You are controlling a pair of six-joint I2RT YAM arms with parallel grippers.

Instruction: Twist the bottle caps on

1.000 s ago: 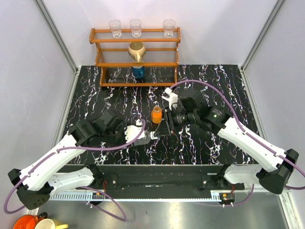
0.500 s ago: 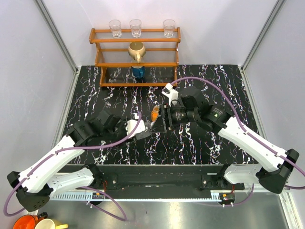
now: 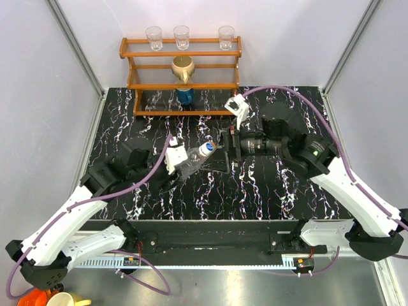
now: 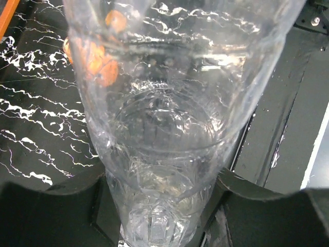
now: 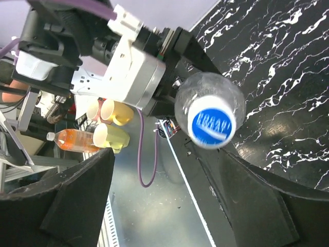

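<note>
My left gripper [image 3: 179, 165] is shut on a clear plastic bottle [image 3: 192, 157], held tilted above the table with its neck pointing right. The bottle fills the left wrist view [image 4: 169, 128], its base between my fingers [image 4: 51, 206]. A white cap with a blue top [image 5: 211, 122] sits on the bottle's mouth [image 3: 206, 149]. My right gripper [image 3: 225, 153] faces that cap with its jaws wide open, just off it and touching nothing [image 5: 169, 164]. Orange blobs [image 4: 97, 56] show through the bottle's wall. The orange cap and its bottle are hidden in the top view.
A wooden rack [image 3: 182, 76] stands at the back with three glasses on top, a beige jug and a dark blue container [image 3: 185, 95]. Yellow mugs [image 5: 110, 110] sit beyond the table's near edge. Walls close the left, back and right sides.
The left arm raised and tilted the clear bottle up toward the right gripper. The right gripper opened wide and drew back to the right. The orange bottle no longer shows from above.
</note>
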